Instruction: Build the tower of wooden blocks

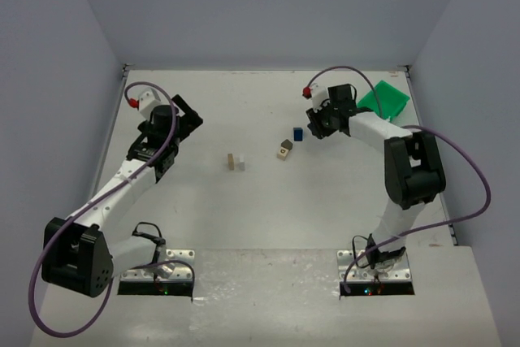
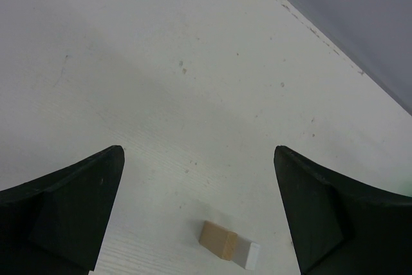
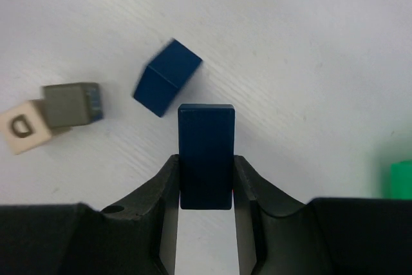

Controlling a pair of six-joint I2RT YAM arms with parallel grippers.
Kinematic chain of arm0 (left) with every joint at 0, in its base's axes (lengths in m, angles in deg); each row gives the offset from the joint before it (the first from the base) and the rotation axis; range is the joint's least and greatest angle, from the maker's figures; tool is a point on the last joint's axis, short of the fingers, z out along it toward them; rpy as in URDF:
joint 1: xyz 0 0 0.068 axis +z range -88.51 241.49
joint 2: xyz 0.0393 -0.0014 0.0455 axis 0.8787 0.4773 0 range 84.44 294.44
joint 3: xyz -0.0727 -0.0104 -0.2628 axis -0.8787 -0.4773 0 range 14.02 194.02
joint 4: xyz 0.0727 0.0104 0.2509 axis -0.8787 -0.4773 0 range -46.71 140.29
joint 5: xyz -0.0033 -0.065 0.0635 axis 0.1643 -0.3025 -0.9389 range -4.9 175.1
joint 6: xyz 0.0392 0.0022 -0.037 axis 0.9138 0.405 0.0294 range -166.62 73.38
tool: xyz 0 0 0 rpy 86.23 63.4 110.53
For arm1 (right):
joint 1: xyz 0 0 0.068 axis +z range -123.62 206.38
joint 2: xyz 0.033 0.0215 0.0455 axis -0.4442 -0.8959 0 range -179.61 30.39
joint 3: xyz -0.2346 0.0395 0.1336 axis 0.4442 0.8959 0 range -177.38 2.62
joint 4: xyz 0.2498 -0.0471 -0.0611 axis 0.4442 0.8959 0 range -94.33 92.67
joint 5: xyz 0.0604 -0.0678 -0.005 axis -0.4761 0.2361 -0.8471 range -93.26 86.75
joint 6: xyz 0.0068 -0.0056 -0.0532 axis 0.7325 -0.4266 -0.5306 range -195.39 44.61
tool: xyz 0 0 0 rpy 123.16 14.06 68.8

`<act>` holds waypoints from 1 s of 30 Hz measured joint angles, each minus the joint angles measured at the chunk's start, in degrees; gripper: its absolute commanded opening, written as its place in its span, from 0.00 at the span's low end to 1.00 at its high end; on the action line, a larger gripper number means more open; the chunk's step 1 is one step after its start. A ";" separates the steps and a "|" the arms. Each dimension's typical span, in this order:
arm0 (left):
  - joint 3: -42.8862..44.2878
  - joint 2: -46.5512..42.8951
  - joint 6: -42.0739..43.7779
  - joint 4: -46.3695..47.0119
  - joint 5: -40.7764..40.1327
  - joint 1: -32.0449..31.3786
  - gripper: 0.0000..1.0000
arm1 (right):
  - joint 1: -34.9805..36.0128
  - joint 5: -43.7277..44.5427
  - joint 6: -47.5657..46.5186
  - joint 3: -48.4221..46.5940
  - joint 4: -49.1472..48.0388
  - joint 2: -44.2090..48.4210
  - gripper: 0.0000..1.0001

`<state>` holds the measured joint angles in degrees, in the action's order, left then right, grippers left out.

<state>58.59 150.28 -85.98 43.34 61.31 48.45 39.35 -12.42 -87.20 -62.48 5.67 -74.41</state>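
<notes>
The counter [image 1: 268, 217] carries only loose pieces; the wood block tower is not yet stacked, and its tan block [image 2: 217, 239] sits mid-counter beside a white block [image 2: 248, 254]. My left fingers [image 2: 71, 204] gape wide well behind and to the left of that pair. My right fingers [image 3: 154, 204] clamp 1 dark blue oblong [image 3: 206, 140]. I'd lift it clear of the blue cube [image 3: 166, 76] just beside it, then keep it level while carrying it to the tan block.

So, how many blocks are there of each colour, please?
Dark blue blocks: 2
Grey block: 1
Cream lettered block: 1
Tan block: 1
White block: 1
Total: 6
</notes>
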 measured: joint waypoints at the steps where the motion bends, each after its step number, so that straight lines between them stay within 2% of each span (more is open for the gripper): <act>1: -0.07 -0.20 0.01 -0.10 0.08 0.00 1.00 | 1.53 0.08 -1.61 -0.04 0.24 1.96 0.19; 6: -0.09 -1.85 -1.06 -2.00 -0.99 0.00 1.00 | 13.43 -1.04 -9.80 -3.21 1.93 8.30 0.18; 10: -0.09 -6.10 -3.89 -7.19 -4.55 0.00 1.00 | 22.62 -3.24 -13.98 -9.63 6.34 6.47 0.22; 14: -1.44 -12.19 -6.32 -8.38 -7.77 0.00 1.00 | 28.49 -4.80 -17.46 -15.98 11.32 2.14 0.22; 18: -2.63 -15.02 -7.79 -8.80 -10.14 0.00 1.00 | 31.60 -5.41 -19.44 -21.64 16.25 -3.03 0.23; 23: -2.93 -14.39 -8.60 -9.18 -11.16 0.00 1.00 | 34.08 -5.12 -21.08 -29.07 22.40 -9.63 0.25; 30: -2.93 -12.72 -8.74 -9.26 -11.60 0.00 1.00 | 34.64 -4.32 -22.03 -33.20 26.80 -14.24 0.27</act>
<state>55.67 137.56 -94.72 34.08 49.71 48.45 73.99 -16.74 -109.23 -95.68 32.48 -88.65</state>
